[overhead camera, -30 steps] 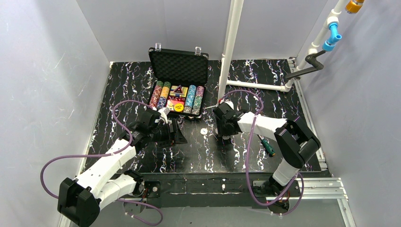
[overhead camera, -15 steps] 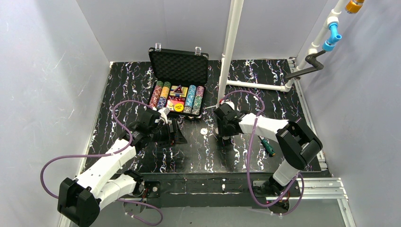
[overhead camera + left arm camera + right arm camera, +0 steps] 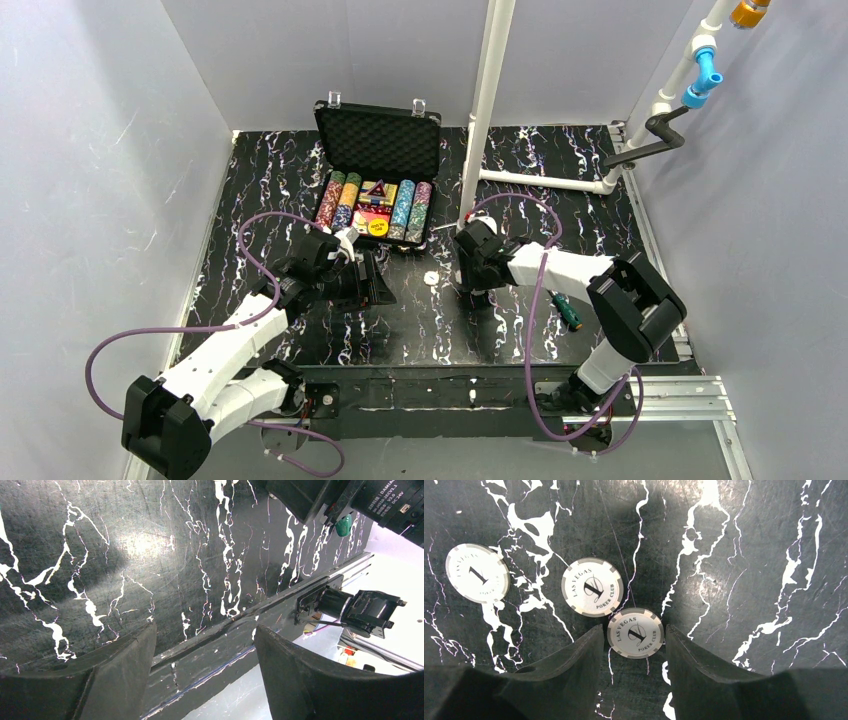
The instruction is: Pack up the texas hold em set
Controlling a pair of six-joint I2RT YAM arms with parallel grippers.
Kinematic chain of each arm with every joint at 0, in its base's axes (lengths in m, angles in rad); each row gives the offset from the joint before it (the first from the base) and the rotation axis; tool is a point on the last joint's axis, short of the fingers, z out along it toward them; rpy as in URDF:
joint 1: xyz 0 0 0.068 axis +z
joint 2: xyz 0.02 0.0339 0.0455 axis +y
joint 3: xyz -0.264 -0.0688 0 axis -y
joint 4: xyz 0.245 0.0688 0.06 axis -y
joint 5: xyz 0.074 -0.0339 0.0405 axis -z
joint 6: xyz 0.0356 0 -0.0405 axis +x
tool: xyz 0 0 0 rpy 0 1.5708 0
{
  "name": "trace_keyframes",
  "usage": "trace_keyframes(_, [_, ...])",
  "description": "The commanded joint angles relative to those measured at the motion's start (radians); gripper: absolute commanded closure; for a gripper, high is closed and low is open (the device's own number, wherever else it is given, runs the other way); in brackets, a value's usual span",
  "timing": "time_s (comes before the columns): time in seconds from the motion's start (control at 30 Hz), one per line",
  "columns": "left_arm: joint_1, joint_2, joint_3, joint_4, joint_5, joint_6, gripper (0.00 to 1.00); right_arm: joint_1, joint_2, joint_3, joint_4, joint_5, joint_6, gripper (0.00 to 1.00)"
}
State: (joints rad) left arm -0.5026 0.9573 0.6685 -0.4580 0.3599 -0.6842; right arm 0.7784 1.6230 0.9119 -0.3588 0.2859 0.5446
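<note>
- A black hinged case point(image 3: 378, 140) with foam lining stands open at the far middle of the black marbled table point(image 3: 560, 170), its lid upright. Rows of multicoloured poker chips point(image 3: 340, 200) fill its tray.
- Three round white poker chips point(image 3: 592, 587) lie flat and unstacked on the table in front of the case, not yet packed.
- The right gripper point(image 3: 634, 630) points down, its jaws set narrowly either side of the nearest white chip point(image 3: 635, 632), apparently to pinch it by the rim. Whether they touch it is unclear.
- The left gripper point(image 3: 205, 630) hangs spread wide and empty over bare table, probably waiting out of the way.
</note>
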Motion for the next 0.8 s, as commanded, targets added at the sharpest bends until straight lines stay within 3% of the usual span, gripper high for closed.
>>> trace_keyframes(0.0, [-0.004, -0.014, 0.022, -0.021, 0.010, -0.004, 0.29, 0.014, 0.022, -0.077, -0.072, -0.057, 0.028, 0.45])
trace_keyframes(0.43, [-0.004, -0.020, 0.026, -0.027, 0.008, -0.003, 0.29, 0.036, -0.016, -0.049, -0.085, 0.022, 0.017, 0.72])
trace_keyframes(0.77, [-0.004, -0.006, 0.041, -0.027, 0.007, 0.003, 0.29, 0.039, -0.115, -0.025, -0.101, 0.060, 0.001, 0.77])
